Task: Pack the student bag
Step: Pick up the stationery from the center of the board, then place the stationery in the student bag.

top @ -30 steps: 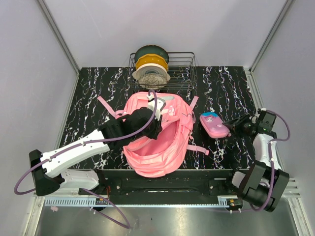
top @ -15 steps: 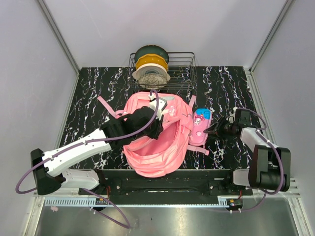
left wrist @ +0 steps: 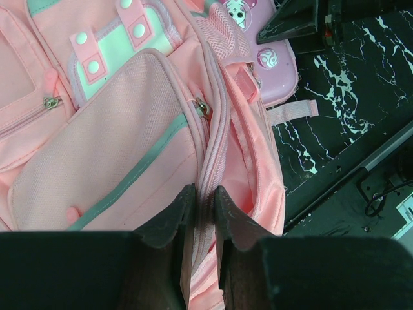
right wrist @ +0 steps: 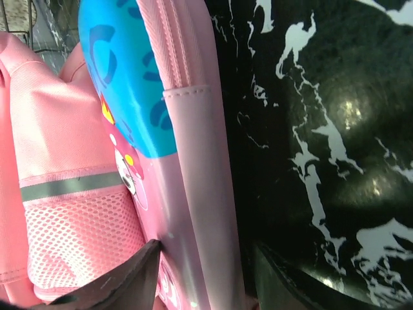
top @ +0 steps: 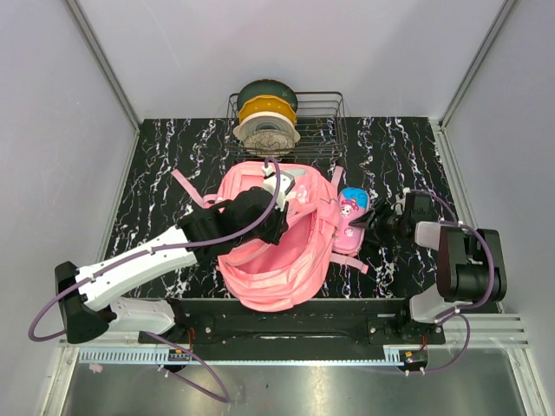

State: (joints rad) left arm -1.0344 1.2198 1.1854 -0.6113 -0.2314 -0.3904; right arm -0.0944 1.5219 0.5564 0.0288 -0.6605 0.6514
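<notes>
The student bag point(top: 279, 260), a large pink backpack, lies flat mid-table. It also shows in the left wrist view point(left wrist: 110, 142) and the right wrist view point(right wrist: 51, 194). My left gripper point(top: 277, 224) reaches over it and is shut on its zipper edge point(left wrist: 205, 200), beside an open gap. A small pink pencil case point(top: 350, 222) with cartoon print and a blue end stands on edge against the bag's right side. It also shows in both wrist views point(left wrist: 266, 46) point(right wrist: 187, 168). My right gripper point(top: 370, 224) is open at the pencil case point(right wrist: 206, 278).
A wire dish rack holding plates and bowls stands at the back, just behind the bag. A pink strap point(top: 186, 186) trails to the bag's left. The black front rail point(top: 286, 316) runs along the near edge. Grey walls enclose the marble table point(top: 156, 173).
My right gripper carried the pencil case leftward from the right side of the table to the bag's right side and turned it on edge. The left gripper kept its hold.
</notes>
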